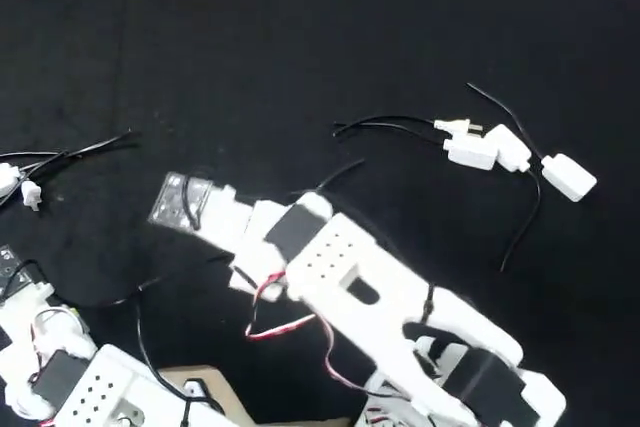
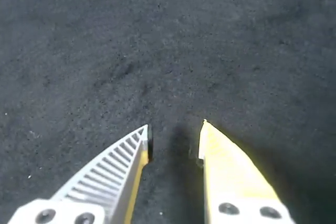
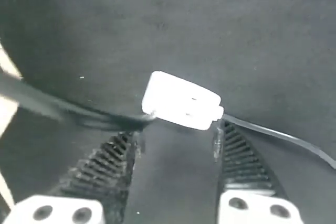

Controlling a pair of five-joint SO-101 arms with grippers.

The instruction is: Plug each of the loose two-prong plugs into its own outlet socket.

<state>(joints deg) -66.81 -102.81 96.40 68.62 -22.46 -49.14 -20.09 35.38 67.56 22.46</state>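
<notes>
right hand (image 3: pixel 176 135) hanging partly open, gripping nothing | socket (image 3: pixel 181 100) lying on worktop (image 3: pixel 252 24) just past its tips, long axis spanning the gap | left hand (image 2: pixel 175 135) partly open, empty | plug (image 1: pixel 30 192) sitting at high view's left edge

Black tbl cloth (image 1: pixel 300 47); tan cardboard pc (image 1: pixel 228 399) at near edge.
</notes>
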